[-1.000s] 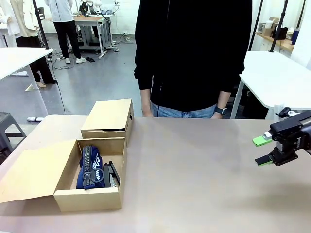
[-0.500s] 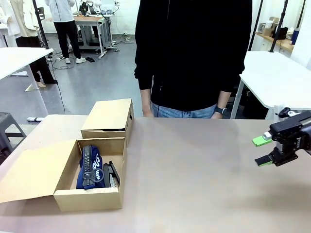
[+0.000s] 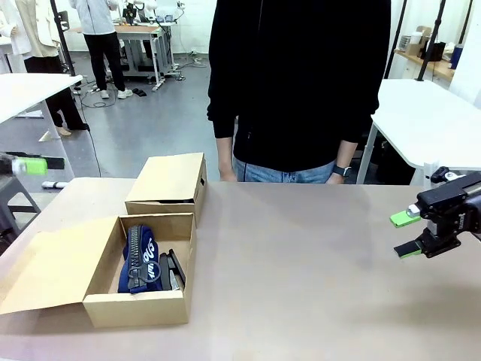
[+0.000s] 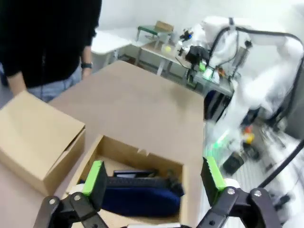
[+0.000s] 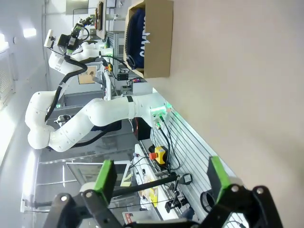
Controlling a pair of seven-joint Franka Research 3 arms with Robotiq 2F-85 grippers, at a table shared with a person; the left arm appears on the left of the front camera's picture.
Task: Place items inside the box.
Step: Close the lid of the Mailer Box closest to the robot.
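Note:
The open cardboard box (image 3: 139,308) sits at the table's front left. Inside lie the navy zip pouch (image 3: 138,259) and a black stapler (image 3: 175,271) beside it. My left gripper (image 3: 34,164) shows at the left edge, well above and left of the box. In the left wrist view it (image 4: 153,179) is open and empty above the box (image 4: 137,154), the pouch (image 4: 137,200) and the stapler (image 4: 137,181). My right gripper (image 3: 407,233) hovers open and empty at the far right over the table. In the right wrist view it (image 5: 161,178) is open, with the box (image 5: 159,42) far off.
A closed cardboard box (image 3: 167,184) stands right behind the open one, whose lid flap (image 3: 45,267) lies out to the left. A person in black (image 3: 301,83) stands at the far edge, arms down. Bare tabletop (image 3: 301,263) stretches between the boxes and my right gripper.
My left gripper has come into the front view at the left edge. The right gripper, the boxes and the person have not moved.

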